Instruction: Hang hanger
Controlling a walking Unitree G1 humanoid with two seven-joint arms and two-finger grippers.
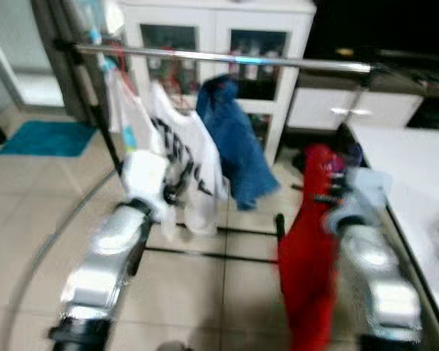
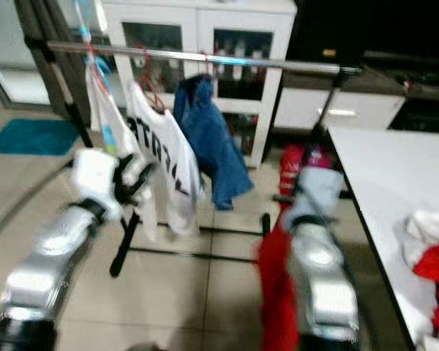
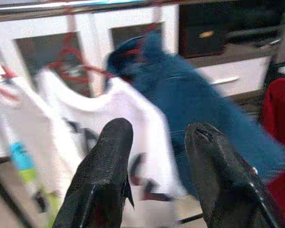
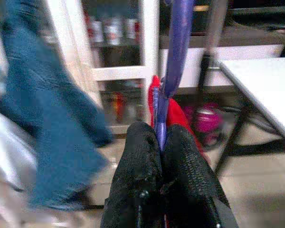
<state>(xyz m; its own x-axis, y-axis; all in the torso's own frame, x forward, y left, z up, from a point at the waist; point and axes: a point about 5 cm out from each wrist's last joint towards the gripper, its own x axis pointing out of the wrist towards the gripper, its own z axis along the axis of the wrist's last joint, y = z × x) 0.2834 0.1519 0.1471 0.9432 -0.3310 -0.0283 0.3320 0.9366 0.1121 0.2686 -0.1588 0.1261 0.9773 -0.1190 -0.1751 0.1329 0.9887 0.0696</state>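
Hanger (image 4: 173, 52), purple and thin, sits pinched between the closed fingers of the right gripper (image 4: 161, 142), with a red garment (image 1: 307, 270) draped from it and hanging down beside the right arm; the step in hand looks like the carry toward the rail, not yet the hooking; the left gripper (image 3: 156, 156) is held up with its two fingers (image 3: 109, 161) apart and nothing between them, pointing at the hung clothes; the next move probably calls for raising the hanger's hook above the metal rail (image 1: 227, 57) and setting it over the bare stretch to the right of the blue garment (image 1: 238, 142), keeping the red cloth off the white table (image 2: 395, 183); on the rail I count three garments: a white one with coloured marks (image 1: 124, 110) at the left end, a white printed T-shirt (image 1: 186, 157), then the blue one; one more heap of white and red cloth (image 2: 432, 256) lies on the table; farther back stands one white glass-door cabinet (image 1: 219, 36)
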